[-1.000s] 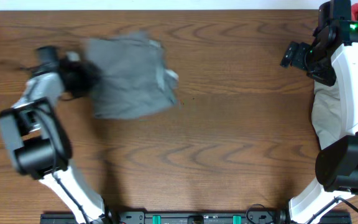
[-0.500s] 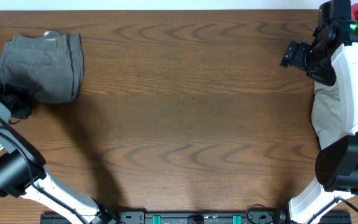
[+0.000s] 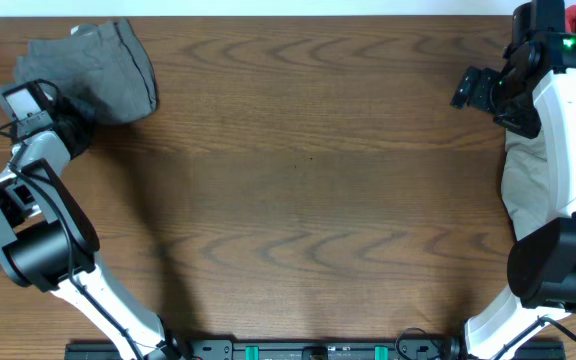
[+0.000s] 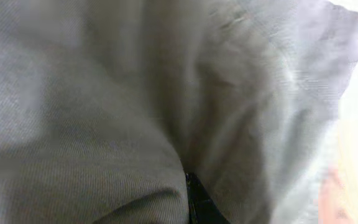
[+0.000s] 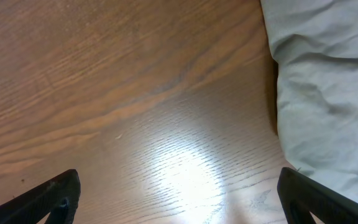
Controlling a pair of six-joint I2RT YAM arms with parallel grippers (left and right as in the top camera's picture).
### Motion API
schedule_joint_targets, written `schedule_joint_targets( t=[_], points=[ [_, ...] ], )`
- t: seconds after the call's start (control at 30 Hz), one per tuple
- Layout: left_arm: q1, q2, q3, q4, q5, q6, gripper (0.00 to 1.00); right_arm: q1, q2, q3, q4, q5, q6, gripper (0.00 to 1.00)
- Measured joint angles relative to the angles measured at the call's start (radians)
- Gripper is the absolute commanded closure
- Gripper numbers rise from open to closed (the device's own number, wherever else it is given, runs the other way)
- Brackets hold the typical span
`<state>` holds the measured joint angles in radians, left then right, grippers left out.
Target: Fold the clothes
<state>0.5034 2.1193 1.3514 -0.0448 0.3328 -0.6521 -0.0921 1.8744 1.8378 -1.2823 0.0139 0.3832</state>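
The mid-grey garment (image 3: pixel 98 65) lies bunched at the table's far left corner. My left gripper (image 3: pixel 71 128) is at its lower left edge and appears shut on it. In the left wrist view grey cloth (image 4: pixel 104 124) fills the frame and only a sliver of one dark finger (image 4: pixel 197 204) shows. The pale khaki-beige garment (image 3: pixel 526 185) lies at the right edge, partly under my right arm, and shows at the right of the right wrist view (image 5: pixel 328 87). My right gripper (image 3: pixel 468 88) is open and empty above bare wood (image 5: pixel 179 193), left of the beige garment.
The wooden table (image 3: pixel 308 190) stretches between the two garments. The arm bases stand along the front edge. The grey garment is close to the table's back and left edges.
My left gripper dragged the grey garment from the table's left-centre to the far left corner, then moved slightly up and right with it. The right arm has not moved.
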Motion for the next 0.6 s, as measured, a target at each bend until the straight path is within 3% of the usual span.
schedule_joint_targets(
  t=[0.27, 0.47, 0.6],
  points=[
    [0.110, 0.000, 0.024, -0.228, 0.015, 0.096, 0.94, 0.000, 0.000, 0.000, 0.000, 0.000, 0.000, 0.01],
    [0.213, -0.001, 0.025, -0.242, 0.053, 0.133, 0.94, 0.000, 0.000, 0.000, 0.000, 0.000, 0.000, 0.01],
    [0.195, -0.001, 0.024, -0.216, 0.047, 0.137, 0.94, 0.000, 0.000, 0.000, 0.000, 0.000, 0.000, 0.01]
  ],
)
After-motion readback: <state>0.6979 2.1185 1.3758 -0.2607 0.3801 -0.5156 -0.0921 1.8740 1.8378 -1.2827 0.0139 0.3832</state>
